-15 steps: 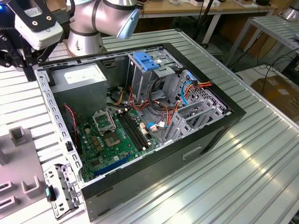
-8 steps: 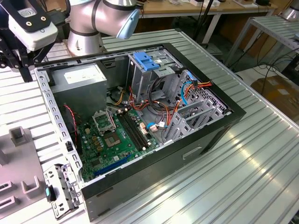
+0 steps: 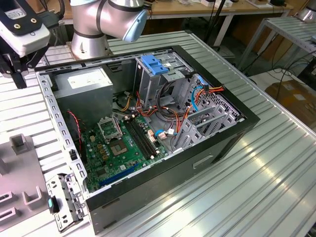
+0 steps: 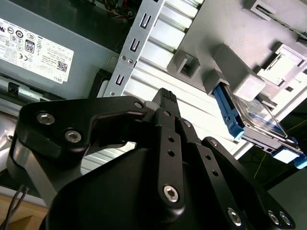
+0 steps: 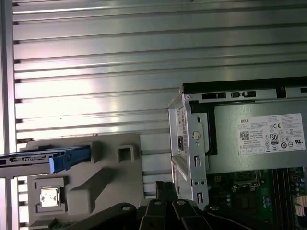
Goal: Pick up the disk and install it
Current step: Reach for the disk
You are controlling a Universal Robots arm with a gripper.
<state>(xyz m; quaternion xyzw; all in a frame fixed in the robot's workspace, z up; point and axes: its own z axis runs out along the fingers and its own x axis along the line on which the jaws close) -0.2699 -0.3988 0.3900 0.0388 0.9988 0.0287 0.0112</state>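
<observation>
Approach step; disk (image 5: 45, 160) untouched. Gripper (image 4: 164, 96) hovers over counter (image 3: 276, 163); jaws' state: shut, empty. Disk propped on edge in grey fixture (image 5: 120, 177) beside open computer case (image 3: 163, 197). Grasp likely needs jaws squared across disk's flat faces.

The silver, blue-railed disk (image 4: 264, 122) stands on edge in a grey holder (image 4: 225, 62).

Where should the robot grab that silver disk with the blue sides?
Probably across its two flat faces, coming from above: the disk seems to stand on edge in the grey holder, thin upper edge free, blue rails at its ends.
</observation>
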